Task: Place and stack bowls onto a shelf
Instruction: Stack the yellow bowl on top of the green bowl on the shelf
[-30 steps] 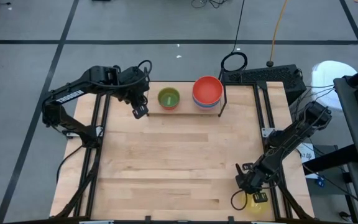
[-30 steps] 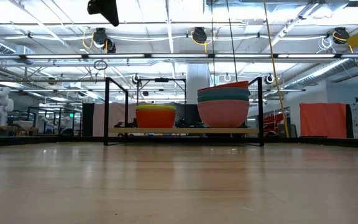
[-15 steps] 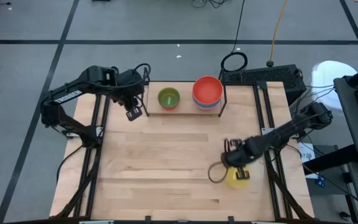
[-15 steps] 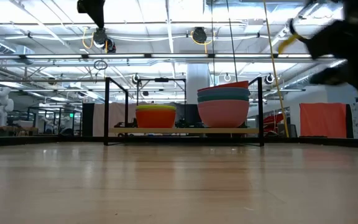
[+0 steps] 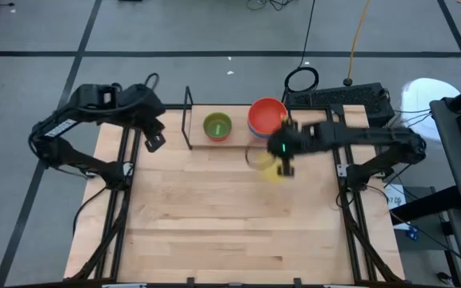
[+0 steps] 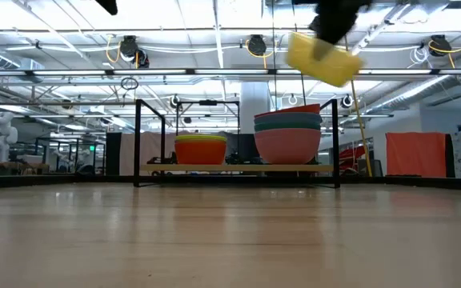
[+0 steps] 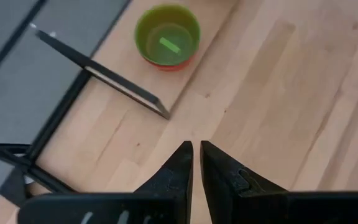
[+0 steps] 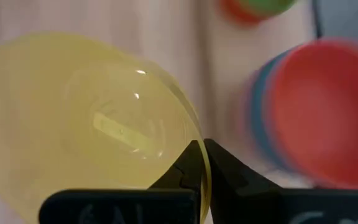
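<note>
My right gripper [image 5: 282, 160] is shut on a yellow bowl [image 5: 269, 169], which is in the air just in front of the shelf [image 5: 188, 120]; in the low view the yellow bowl [image 6: 322, 58] is tilted, above the shelf's top. On the shelf board [image 6: 238, 169] a green bowl [image 5: 217, 126] sits in an orange bowl [image 6: 200, 151]. Beside them a stack [image 6: 288, 132] goes pink, teal, blue, with a red bowl [image 5: 267, 115] on top. My left gripper [image 5: 154, 138] is shut and holds nothing, left of the shelf. My right gripper pinches the yellow bowl's rim [image 8: 194, 134] between its two fingers [image 8: 188, 163], one inside the bowl and one outside. The bowl is lifted clear and tilted, hanging to one side of the fingers.
The shelf's black end frame [image 7: 98, 67] stands between my left gripper and the green bowl [image 7: 166, 34]. Bare wood table [image 5: 214, 216] spreads from the shelf to the near edge. Cables and a black box [image 5: 338, 98] lie beyond the far right corner.
My right gripper has carried the yellow bowl from the table's near right corner up and toward the far edge, ending in front of the red-topped stack. The bowl is now lifted high and tilted. My left gripper has drawn back left, away from the shelf.
</note>
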